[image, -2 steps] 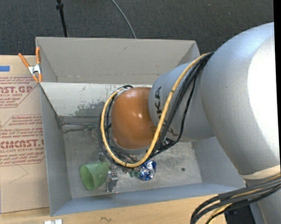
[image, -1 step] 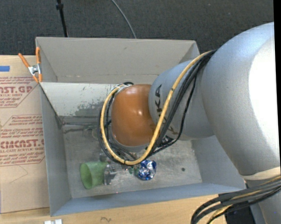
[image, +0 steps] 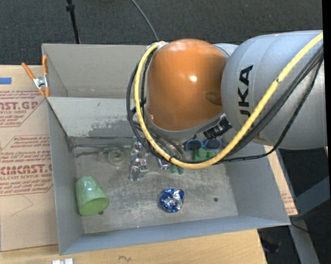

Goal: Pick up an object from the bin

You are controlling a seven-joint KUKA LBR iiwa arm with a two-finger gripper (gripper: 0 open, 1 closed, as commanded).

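Note:
My gripper reaches down from under the arm to the bin floor near its middle. Just left of it lies a small clear ring-like thing. A crumpled blue and white ball rests on the floor in front of the gripper and a little to the right, apart from it. Further left, near the front left corner, a pale green cup lies on its side. I see nothing held in the gripper.
Small green and blue things lie to the right of the gripper, partly hidden under the arm's orange cover. The arm covers the back right part of the bin. The sloped left wall rises next to the green cup.

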